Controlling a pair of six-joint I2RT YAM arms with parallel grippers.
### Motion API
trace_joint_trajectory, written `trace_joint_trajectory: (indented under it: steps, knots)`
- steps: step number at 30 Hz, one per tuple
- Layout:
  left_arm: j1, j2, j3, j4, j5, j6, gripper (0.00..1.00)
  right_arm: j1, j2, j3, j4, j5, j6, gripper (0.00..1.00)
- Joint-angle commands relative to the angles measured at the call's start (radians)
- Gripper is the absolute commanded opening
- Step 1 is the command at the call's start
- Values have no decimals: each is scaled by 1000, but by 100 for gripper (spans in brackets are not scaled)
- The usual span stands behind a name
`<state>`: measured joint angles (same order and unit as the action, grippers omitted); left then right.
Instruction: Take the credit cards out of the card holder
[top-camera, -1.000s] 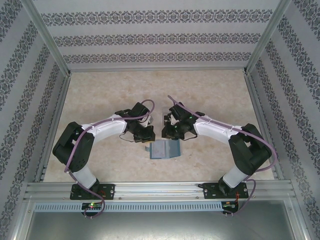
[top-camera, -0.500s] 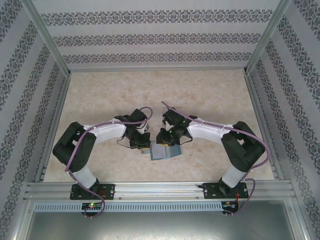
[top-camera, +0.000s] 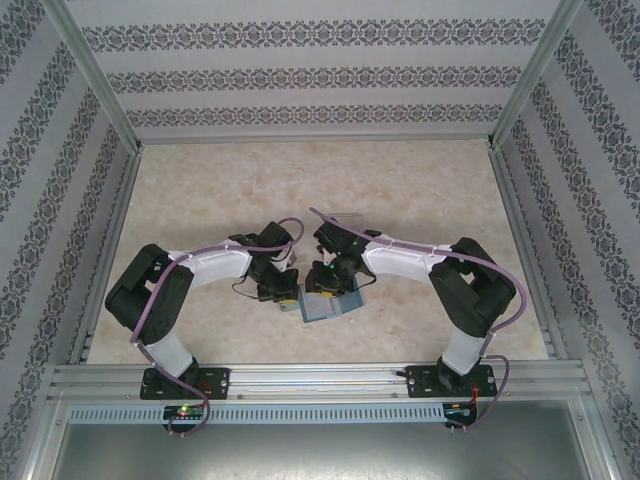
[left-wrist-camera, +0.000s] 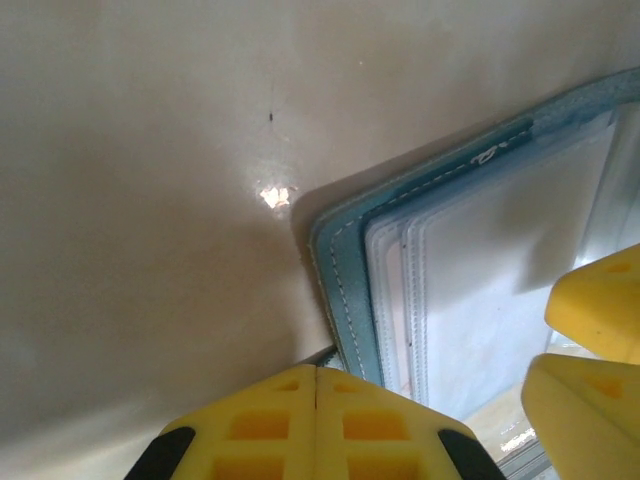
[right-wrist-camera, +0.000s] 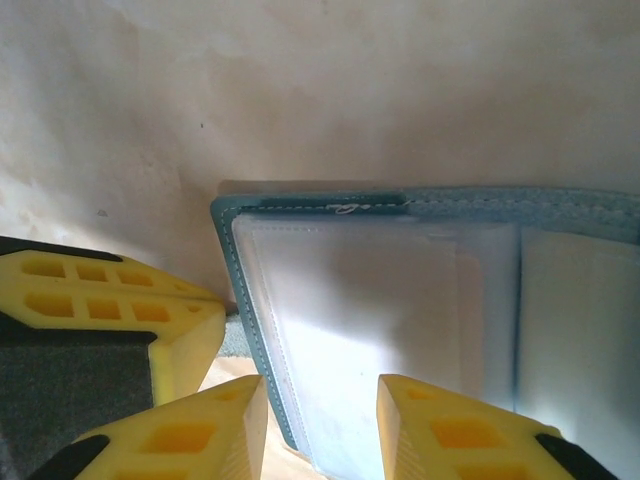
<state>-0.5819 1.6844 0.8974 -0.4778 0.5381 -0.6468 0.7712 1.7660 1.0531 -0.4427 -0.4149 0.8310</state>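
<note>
1. Beige marbled table (top-camera: 430, 200), with patterned walls around it.
2. Lower centre of the top view: the card holder (top-camera: 335, 306) lies open.
3. At its left edge sits the left gripper (left-wrist-camera: 316, 385), fingers pressed together, probably pinning it.
4. Over a clear pocket hovers the right gripper (right-wrist-camera: 320, 400), jaws spread.
5. Step in hand: reaching for the credit cards (right-wrist-camera: 370, 300). The next move calls for pinching one card's edge and sliding it out.

The top view looks down from high above and behind the arm bases, taking in the whole pale marbled tabletop (top-camera: 300, 180). The left wrist view looks steeply down from very close past the left hand (left-wrist-camera: 316, 378). The right wrist view does likewise past the right hand (right-wrist-camera: 322, 395). All three share the open flat teal-blue bifold card holder (right-wrist-camera: 330, 203).
</note>
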Motion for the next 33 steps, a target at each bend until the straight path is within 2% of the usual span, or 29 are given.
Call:
trace_joint_trajectory:
  steps: [1, 9, 15, 23, 33]
  knots:
    - [-7, -12, -12, 24, -9, -2, 3, 15, 28, 32, -62, 37, -23, 37]
    - [-7, -11, -14, 22, -5, 4, 3, 21, 44, 58, -138, 95, -51, 45]
    - [-7, -7, -11, 24, -1, 9, 3, 28, 52, 80, -185, 133, -79, 57]
    - [-7, -5, -5, 22, 3, 11, 3, 44, 65, 117, -257, 197, -105, 61]
    - [-7, -3, -5, 22, 4, 14, 3, 55, 115, 140, -277, 203, -111, 65]
